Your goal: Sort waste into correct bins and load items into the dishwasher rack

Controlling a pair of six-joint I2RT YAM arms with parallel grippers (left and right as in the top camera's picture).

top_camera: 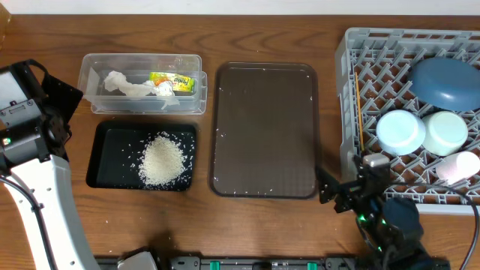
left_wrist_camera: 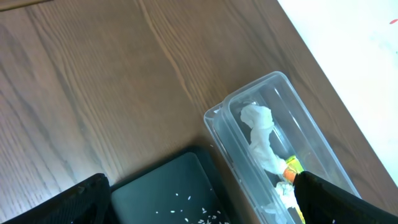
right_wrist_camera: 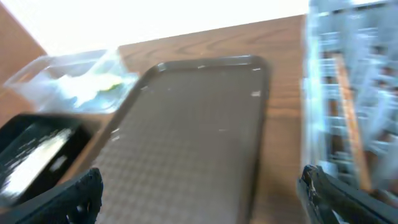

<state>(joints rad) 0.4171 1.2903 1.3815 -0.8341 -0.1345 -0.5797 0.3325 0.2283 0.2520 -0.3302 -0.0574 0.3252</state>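
In the overhead view the clear tub [top_camera: 142,105] holds crumpled tissue [top_camera: 129,85] and a yellow-green wrapper [top_camera: 171,81]. In front of it the black tray [top_camera: 109,161] carries a heap of rice [top_camera: 163,160]. The grey rack [top_camera: 352,90] at the right holds a dark blue plate [top_camera: 442,81], a light blue bowl [top_camera: 400,132], a mint green bowl [top_camera: 447,131], a pink cup [top_camera: 459,166] and chopsticks [top_camera: 358,112] along its left side. My left gripper [top_camera: 66,112] [left_wrist_camera: 199,214] is open, left of both bins. My right gripper [top_camera: 346,186] [right_wrist_camera: 199,199] is open and empty by the rack's front left corner.
A larger dark brown serving tray [top_camera: 265,129] [right_wrist_camera: 186,124] lies between the bins and the rack, with a few stray rice grains on it. The left wrist view shows the tub [left_wrist_camera: 273,143], the tissue [left_wrist_camera: 258,134] and the black tray's corner [left_wrist_camera: 168,193]. Wooden table [top_camera: 45,37] all round.
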